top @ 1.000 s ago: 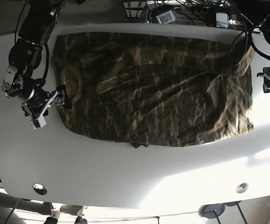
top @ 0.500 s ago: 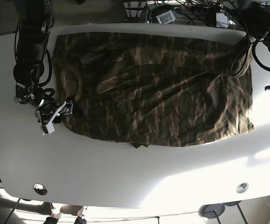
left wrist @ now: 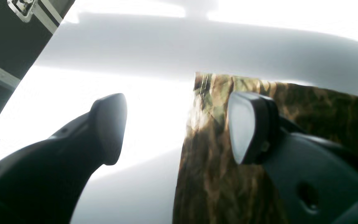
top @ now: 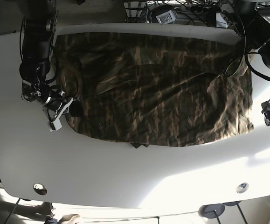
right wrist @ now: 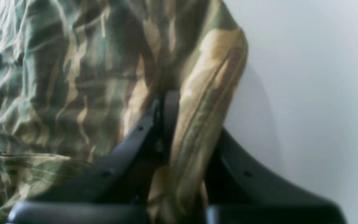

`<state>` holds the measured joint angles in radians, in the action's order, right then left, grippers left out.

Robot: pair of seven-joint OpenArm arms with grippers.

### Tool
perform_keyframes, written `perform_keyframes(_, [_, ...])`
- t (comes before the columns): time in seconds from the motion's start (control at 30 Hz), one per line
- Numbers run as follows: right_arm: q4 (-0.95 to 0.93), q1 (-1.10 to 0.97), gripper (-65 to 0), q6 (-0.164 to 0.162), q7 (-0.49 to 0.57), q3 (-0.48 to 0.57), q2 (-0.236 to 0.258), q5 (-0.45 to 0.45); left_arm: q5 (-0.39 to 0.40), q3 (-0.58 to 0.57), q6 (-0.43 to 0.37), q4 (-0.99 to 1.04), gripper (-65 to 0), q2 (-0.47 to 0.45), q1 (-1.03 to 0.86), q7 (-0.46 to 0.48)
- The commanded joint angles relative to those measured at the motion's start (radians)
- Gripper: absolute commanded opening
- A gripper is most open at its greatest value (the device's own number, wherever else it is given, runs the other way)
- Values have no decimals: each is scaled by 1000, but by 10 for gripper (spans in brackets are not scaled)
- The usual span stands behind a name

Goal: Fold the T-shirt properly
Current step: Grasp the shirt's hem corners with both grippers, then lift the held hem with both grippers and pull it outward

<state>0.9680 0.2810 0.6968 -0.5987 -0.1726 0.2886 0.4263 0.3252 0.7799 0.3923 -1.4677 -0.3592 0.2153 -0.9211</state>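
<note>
A camouflage T-shirt (top: 162,88) lies spread flat on the white table (top: 125,172), collar to the left and hem to the right. My right gripper (top: 65,109) is at the shirt's left front edge, below the collar. In the right wrist view it (right wrist: 179,124) is shut on a raised fold of the shirt (right wrist: 57,77). My left gripper (top: 267,114) is beside the hem's front right corner. In the left wrist view it (left wrist: 176,127) is open: one finger (left wrist: 107,124) is over bare table, the other (left wrist: 247,124) over the shirt's corner (left wrist: 210,174).
Cables and black equipment (top: 172,11) crowd the table's back edge. A black case with metal trim (left wrist: 11,31) stands past the table edge in the left wrist view. Two round fittings (top: 40,188) (top: 241,187) sit near the front edge.
My right gripper moved right and down onto the shirt's left edge and closed on the fabric. My left gripper moved down along the table's right side to the hem corner.
</note>
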Motion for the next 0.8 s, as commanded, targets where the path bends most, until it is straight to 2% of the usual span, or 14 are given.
perform_keyframes(0.03, [15, 17, -628, 1, -2, -3, 18, 3, 13, 0, 0, 89, -168, -47, 42, 27])
perform_keyframes(0.2, [16, 17, -628, 1, -2, -3, 19, 3, 12, -18, 33, 358, -171, -84, 106, 32])
perform_keyframes(0.3, [16, 17, -628, 1, -2, -3, 19, 3, 15, -150, 37, 499, -168, -91, 129, 129])
perform_keyframes(0.43, [18, 17, -628, 1, 4, -5, 21, 6, 19, -207, 60, 629, -168, -113, 138, 184])
perform_keyframes(0.53, [18, 17, -628, 1, 12, -5, 21, 7, 18, -261, 152, 683, -171, -113, 172, 182])
perform_keyframes(0.7, [18, 17, -628, 1, 13, -6, 19, 9, 19, -317, 159, 744, -172, -73, 177, 178])
perform_keyframes(0.8, [18, 17, -628, 1, 13, -6, 18, 9, 19, -363, 224, 749, -192, -62, 172, 172])
